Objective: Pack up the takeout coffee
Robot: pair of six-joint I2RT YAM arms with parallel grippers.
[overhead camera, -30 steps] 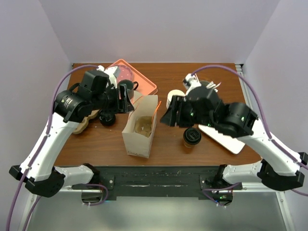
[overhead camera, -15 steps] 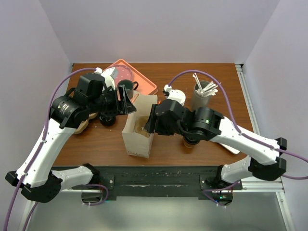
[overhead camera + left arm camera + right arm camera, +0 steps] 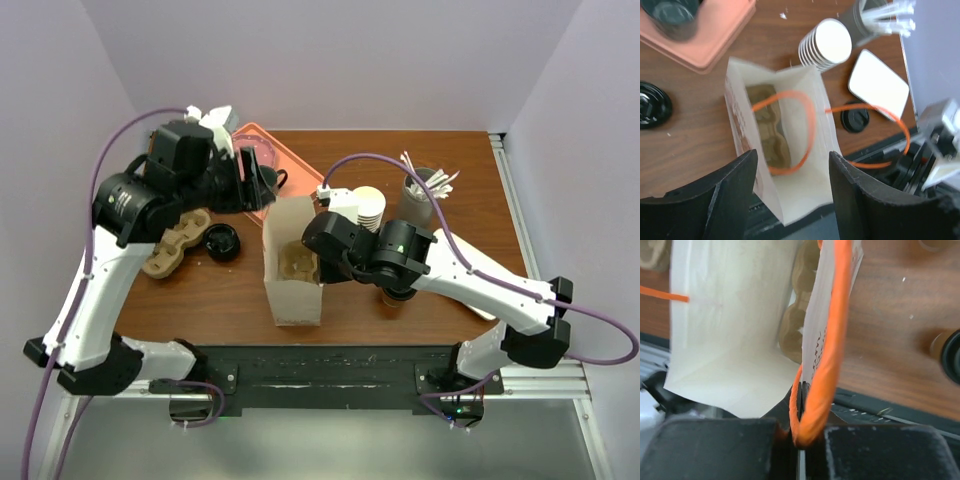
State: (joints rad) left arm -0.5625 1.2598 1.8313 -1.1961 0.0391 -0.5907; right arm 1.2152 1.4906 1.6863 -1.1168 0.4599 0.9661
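Right hand [image 3: 800, 426] pinches the paper bag's [image 3: 296, 302] wall and orange handle [image 3: 829, 340] at the tabletop's [image 3: 350, 150] near edge, likely steadying it for the takeout coffee cup [image 3: 222, 242]; left hand [image 3: 792, 167] hovers spread, empty.

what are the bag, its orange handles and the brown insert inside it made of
The bag looks like thin matte white paper, with crisp fold creases. Its orange handles seem to be twisted paper cord, though blur leaves that open; the one in the right pincer bends softly. The brown insert looks like dull moulded pulp, with rounded wells.
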